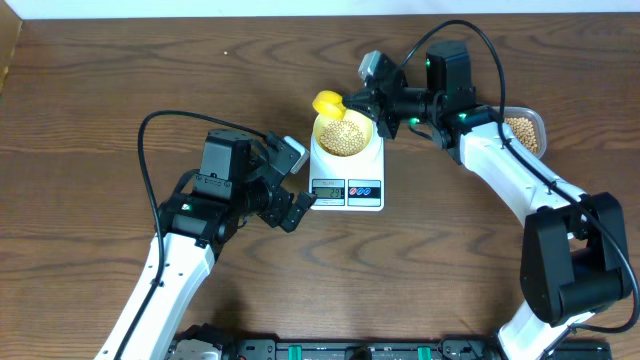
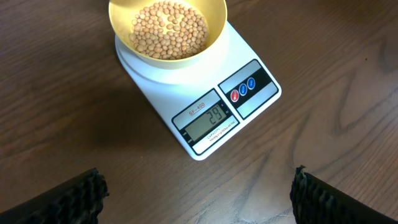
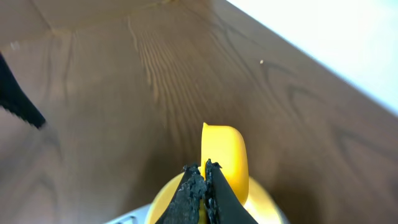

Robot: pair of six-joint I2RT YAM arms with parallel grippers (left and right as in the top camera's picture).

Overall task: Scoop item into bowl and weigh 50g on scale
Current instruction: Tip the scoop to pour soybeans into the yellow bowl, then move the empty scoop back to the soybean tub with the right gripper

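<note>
At mid-worktop [image 1: 120, 80] the scale [image 1: 372, 170] reads 29, short of 50. The clear tub [image 1: 525, 130] of spare beans lies on the right arm's side, so that arm is likely nearer. The bowl [image 2: 119, 26] sits on the scale. Right jaws are clamped on the yellow scoop [image 1: 328, 103], at the bowl's far rim above the beans [image 1: 345, 137]. Left jaws gape empty.

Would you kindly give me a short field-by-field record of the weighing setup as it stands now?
scale: white, bowl on its platform
display: reads 29
bowl: partly filled with beans
scoop: yellow, at the bowl's far rim
right gripper: shut on scoop
left gripper: open, empty, on the display side of the scale
tub: holds more beans, beside the right arm
status: reading is below 50
</note>
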